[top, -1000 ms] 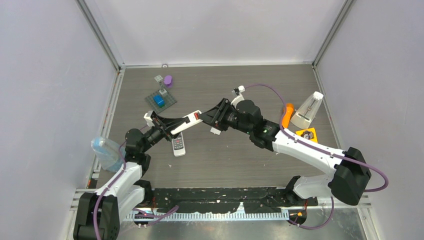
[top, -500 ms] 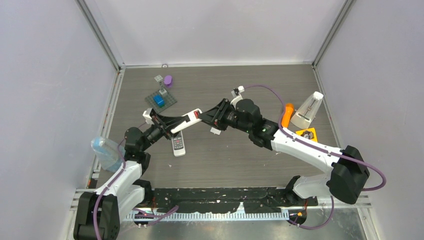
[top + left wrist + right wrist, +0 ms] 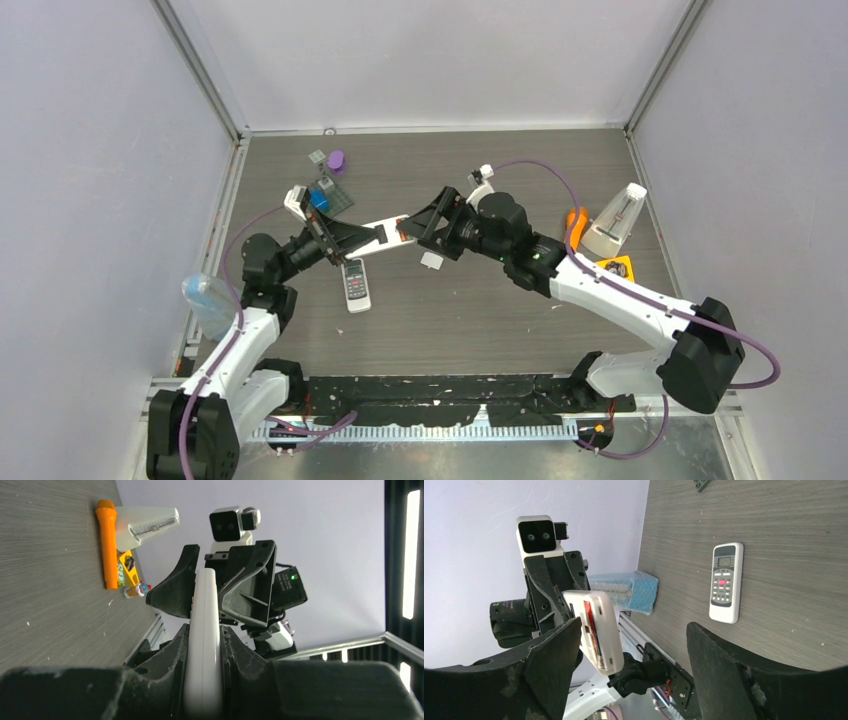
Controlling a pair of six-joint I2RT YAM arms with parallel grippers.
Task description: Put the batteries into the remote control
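My left gripper (image 3: 202, 642) is shut on a white remote (image 3: 205, 610) and holds it edge-on above the table; the remote also shows in the top view (image 3: 380, 231). My right gripper (image 3: 634, 630) is open, with its jaws standing either side of the remote's far end (image 3: 596, 625). The remote's open back shows a red strip inside. Small orange and blue batteries (image 3: 136, 590) lie on the table by a yellow card (image 3: 125, 566). A small white cover piece (image 3: 431, 260) lies under the grippers.
A second white remote (image 3: 355, 286) lies face up on the table. At the right are an orange microphone (image 3: 572, 228), a white metronome (image 3: 618, 220) and the yellow card (image 3: 612, 268). A grey baseplate with a blue brick (image 3: 322, 198) sits back left, and a blue packet (image 3: 208, 300) at the left edge.
My left arm has swung its wrist toward the back and levelled the remote. My right gripper has hardly shifted, staying at the remote's end.
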